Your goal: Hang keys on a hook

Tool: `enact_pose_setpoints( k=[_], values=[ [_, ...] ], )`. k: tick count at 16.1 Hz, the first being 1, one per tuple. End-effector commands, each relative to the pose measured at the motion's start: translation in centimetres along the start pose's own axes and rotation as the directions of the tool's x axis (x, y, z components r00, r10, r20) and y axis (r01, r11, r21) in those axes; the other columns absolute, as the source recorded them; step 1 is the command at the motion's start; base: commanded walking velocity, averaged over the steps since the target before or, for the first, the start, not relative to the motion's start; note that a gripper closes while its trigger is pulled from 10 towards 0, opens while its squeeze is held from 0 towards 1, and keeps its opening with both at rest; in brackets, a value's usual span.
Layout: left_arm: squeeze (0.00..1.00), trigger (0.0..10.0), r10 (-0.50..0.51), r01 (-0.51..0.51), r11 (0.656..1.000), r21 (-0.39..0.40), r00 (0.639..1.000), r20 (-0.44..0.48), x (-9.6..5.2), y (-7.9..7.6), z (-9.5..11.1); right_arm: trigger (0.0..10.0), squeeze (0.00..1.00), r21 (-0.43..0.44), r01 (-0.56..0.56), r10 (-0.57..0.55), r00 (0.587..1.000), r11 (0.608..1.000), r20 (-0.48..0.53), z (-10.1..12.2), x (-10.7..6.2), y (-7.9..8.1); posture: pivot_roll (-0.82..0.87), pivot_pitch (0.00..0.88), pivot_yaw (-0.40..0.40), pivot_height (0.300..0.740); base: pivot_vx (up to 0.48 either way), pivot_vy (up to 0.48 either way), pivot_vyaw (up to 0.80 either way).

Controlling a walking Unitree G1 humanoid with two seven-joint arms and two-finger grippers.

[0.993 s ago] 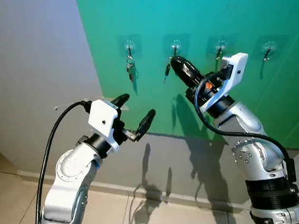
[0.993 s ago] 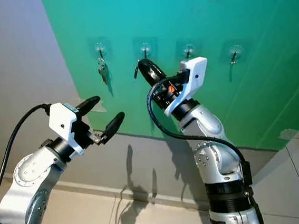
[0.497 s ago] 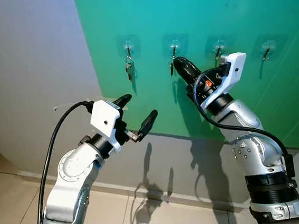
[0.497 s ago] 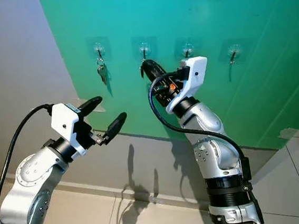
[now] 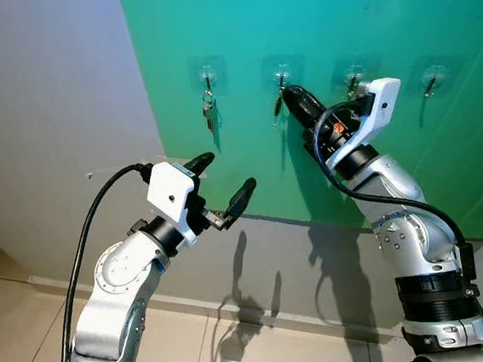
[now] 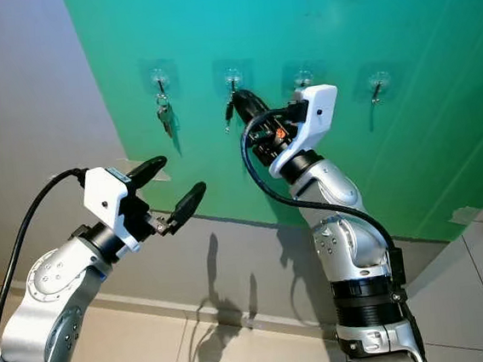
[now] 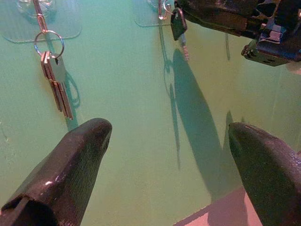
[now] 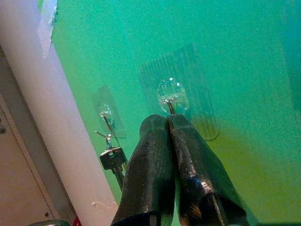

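On the green wall (image 5: 362, 15) four clear hooks sit in a row. At the second hook (image 5: 281, 74) the right gripper (image 5: 289, 97) is raised, its fingers pressed together, and beside them a key (image 7: 179, 28) hangs just below this hook; whether its ring is already on the hook, I cannot tell. A bunch of keys (image 5: 209, 110) hangs from the first hook (image 5: 206, 73). Lower and apart from the wall, the left gripper (image 5: 222, 181) is held with its fingers spread and empty.
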State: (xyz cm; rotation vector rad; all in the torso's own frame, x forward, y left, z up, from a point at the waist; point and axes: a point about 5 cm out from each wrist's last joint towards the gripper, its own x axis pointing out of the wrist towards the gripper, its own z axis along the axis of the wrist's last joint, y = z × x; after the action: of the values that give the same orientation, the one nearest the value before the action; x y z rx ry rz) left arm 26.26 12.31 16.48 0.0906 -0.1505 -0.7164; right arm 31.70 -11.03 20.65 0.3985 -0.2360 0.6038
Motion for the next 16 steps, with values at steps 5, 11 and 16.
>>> enact_pose_setpoints(
  k=[5,11,16],
  values=[
    [0.0,10.0,-0.013,0.013,1.0,0.006,1.0,0.002,-0.2,-0.2,0.2,10.0,0.0,-0.017,0.048,-0.048,0.999,0.999,-0.009,0.1,0.7,-0.4,0.02,0.0,-0.019,0.74,0.0,0.0,0.0],
    [0.0,10.0,-0.023,0.023,1.0,0.003,1.0,-0.002,-0.2,-0.4,0.1,10.0,0.0,-0.07,0.061,-0.067,0.994,0.996,-0.086,-1.0,0.5,-0.7,0.02,0.0,-0.019,0.74,0.0,0.0,0.0],
    [0.0,10.0,-0.03,0.03,1.0,0.006,1.0,-0.005,-0.1,-0.4,0.1,10.0,0.0,-0.088,0.092,-0.102,0.988,0.992,-0.117,-1.6,0.0,-1.2,0.02,0.0,-0.013,0.74,0.0,0.0,0.0]
  ],
)
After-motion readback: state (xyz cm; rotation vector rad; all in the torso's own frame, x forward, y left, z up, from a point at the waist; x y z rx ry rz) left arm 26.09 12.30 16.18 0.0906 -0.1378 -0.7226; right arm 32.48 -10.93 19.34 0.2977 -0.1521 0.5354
